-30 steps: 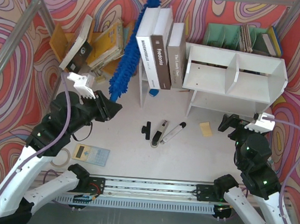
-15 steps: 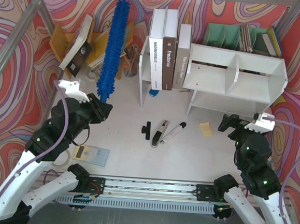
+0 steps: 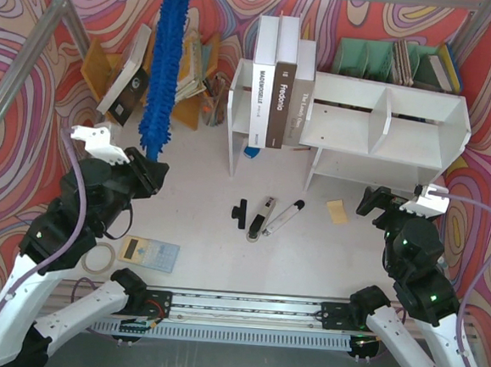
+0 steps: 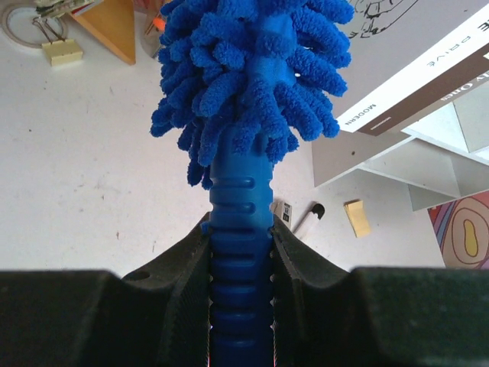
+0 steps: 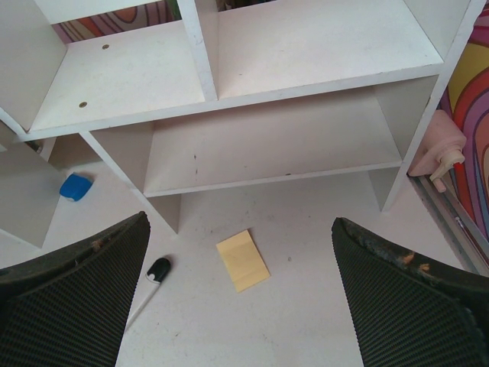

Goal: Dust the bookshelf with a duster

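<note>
The bright-blue fluffy duster (image 3: 164, 62) stands nearly straight up the left side of the top view, its tip at the back wall. My left gripper (image 3: 154, 175) is shut on its ribbed blue handle (image 4: 239, 252), with the fluffy head (image 4: 252, 69) just beyond the black fingers. The white bookshelf (image 3: 386, 126) stands at the back right, its two cubbies and lower shelf (image 5: 267, 145) filling the right wrist view. My right gripper (image 3: 378, 200) hangs open in front of the bookshelf, nothing between its fingers.
Tall books (image 3: 280, 88) stand in the left part of the bookshelf. On the table lie a yellow sticky pad (image 5: 243, 260), small black-and-silver tools (image 3: 264, 217), a calculator (image 3: 148, 252) and a tape roll (image 3: 97, 259). A green rack (image 3: 379, 58) sits behind the shelf.
My left arm swung the duster leftward, from leaning against the tall books to upright over the left book pile. The books now stand more upright. The right arm stayed still.
</note>
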Robot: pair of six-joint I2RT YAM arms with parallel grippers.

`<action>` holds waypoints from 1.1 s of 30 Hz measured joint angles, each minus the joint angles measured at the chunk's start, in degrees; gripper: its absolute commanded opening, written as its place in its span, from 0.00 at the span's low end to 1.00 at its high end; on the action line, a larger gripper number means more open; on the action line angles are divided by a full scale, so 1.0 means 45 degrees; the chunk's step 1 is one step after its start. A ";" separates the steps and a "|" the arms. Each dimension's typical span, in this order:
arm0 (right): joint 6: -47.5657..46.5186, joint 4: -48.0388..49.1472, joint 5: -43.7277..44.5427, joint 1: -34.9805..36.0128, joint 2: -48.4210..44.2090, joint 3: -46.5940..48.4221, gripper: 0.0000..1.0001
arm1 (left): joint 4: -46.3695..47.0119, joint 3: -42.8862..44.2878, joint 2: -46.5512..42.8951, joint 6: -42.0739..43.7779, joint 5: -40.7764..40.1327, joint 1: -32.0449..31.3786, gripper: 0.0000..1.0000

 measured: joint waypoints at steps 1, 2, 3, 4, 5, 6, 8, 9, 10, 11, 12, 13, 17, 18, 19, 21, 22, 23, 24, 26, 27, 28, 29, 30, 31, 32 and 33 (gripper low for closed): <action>-0.0005 0.0000 -0.0005 0.0000 0.0000 0.0000 0.90 | -0.0029 0.0102 0.0005 0.0068 0.0000 -0.0005 0.00; 0.0000 0.0000 -0.0010 0.0000 0.0000 0.0000 0.90 | -0.0034 0.0175 0.0019 0.0117 0.0005 -0.0005 0.00; 0.0000 0.0000 -0.0019 0.0000 0.0000 0.0000 0.90 | -0.0034 0.0219 0.0034 0.0160 0.0019 -0.0005 0.00; 0.0000 0.0000 -0.0039 0.0000 0.0000 0.0000 0.90 | -0.0034 0.0262 0.0058 0.0209 0.0044 -0.0005 0.00; 0.0000 0.0000 -0.0039 0.0000 0.0010 0.0000 0.90 | -0.0024 0.0277 0.0087 0.0262 0.0083 0.0000 0.00; 0.0000 0.0000 -0.0044 0.0000 0.0029 0.0000 0.90 | -0.0015 0.0287 0.0107 0.0301 0.0126 -0.0005 0.00; 0.0000 -0.0005 -0.0092 0.0000 0.0083 0.0000 0.90 | -0.0010 0.0306 0.0146 0.0384 0.0296 -0.0005 0.00; 0.0000 -0.0005 -0.0107 0.0000 0.0117 0.0000 0.90 | 0.0019 0.0321 0.0180 0.0398 0.0413 0.0000 0.00; 0.0000 -0.0005 -0.0136 0.0000 0.0146 0.0000 0.90 | 0.0053 0.0355 0.0219 0.0413 0.0559 -0.0005 0.00; 0.0005 -0.0010 -0.0141 0.0000 0.0175 0.0000 0.90 | 0.0102 0.0413 0.0267 0.0427 0.0748 0.0000 0.00; 0.0005 -0.0005 -0.0146 0.0000 0.0194 0.0000 0.90 | 0.0170 0.0471 0.0306 0.0427 0.0937 0.0000 0.00; 0.0005 -0.0010 -0.0155 0.0000 0.0204 0.0000 0.90 | 0.0262 0.0520 0.0335 0.0427 0.1112 -0.0005 0.00; 0.0005 -0.0010 -0.0291 0.0000 0.0223 0.0005 0.90 | 0.0447 0.0884 0.0520 0.0486 0.1841 -0.0005 0.00; 0.0010 -0.0015 -0.0374 0.0000 0.0238 0.0015 0.90 | 0.0447 0.1107 0.0631 0.0529 0.2016 -0.0005 0.00; 0.0010 -0.0024 -0.0437 0.0000 0.0287 0.0039 0.90 | 0.0437 0.1384 0.0767 0.0563 0.2176 -0.0005 0.00; 0.0015 -0.0019 -0.0549 0.0000 0.0423 0.0097 0.90 | 0.0452 0.2084 0.1132 0.0646 0.2521 -0.0005 0.00; 0.0015 -0.0024 -0.0588 0.0000 0.0491 0.0112 0.90 | 0.0491 0.2463 0.1321 0.0699 0.2710 -0.0005 0.00; 0.0015 -0.0029 -0.0636 0.0000 0.0539 0.0112 0.90 | 0.0529 0.2803 0.1501 0.0758 0.2880 -0.0005 0.00; 0.0015 -0.0034 -0.0680 0.0000 0.0563 0.0112 0.90 | 0.0568 0.3167 0.1690 0.0835 0.3075 -0.0005 0.00; 0.0015 -0.0049 -0.0714 0.0000 0.0563 0.0112 0.90 | 0.0627 0.3740 0.1991 0.0923 0.3395 -0.0010 0.00; 0.0015 -0.0049 -0.0714 0.0000 0.0559 0.0117 0.90 | 0.0651 0.3978 0.2137 0.0942 0.3531 -0.0039 0.00; 0.0015 -0.0049 -0.0714 0.0000 0.0559 0.0117 0.90 | 0.0690 0.4211 0.2278 0.0952 0.3648 -0.0102 0.00; 0.0010 -0.0053 -0.0714 0.0000 0.0559 0.0117 0.90 | 0.0729 0.4405 0.2404 0.0952 0.3730 -0.0199 0.00; 0.0010 -0.0049 -0.0714 0.0000 0.0559 0.0121 0.90 | 0.0787 0.4546 0.2516 0.0952 0.3774 -0.0325 0.00; 0.0010 -0.0049 -0.0714 0.0000 0.0559 0.0121 0.90 | 0.0894 0.4639 0.2618 0.0947 0.3769 -0.0515 0.00; 0.0010 -0.0049 -0.0709 0.0000 0.0559 0.0121 0.90 | 0.1005 0.4653 0.2681 0.0947 0.3750 -0.0704 0.00; 0.0010 -0.0049 -0.0709 0.0000 0.0559 0.0121 0.90 | 0.1078 0.4643 0.2725 0.0918 0.3706 -0.0908 0.00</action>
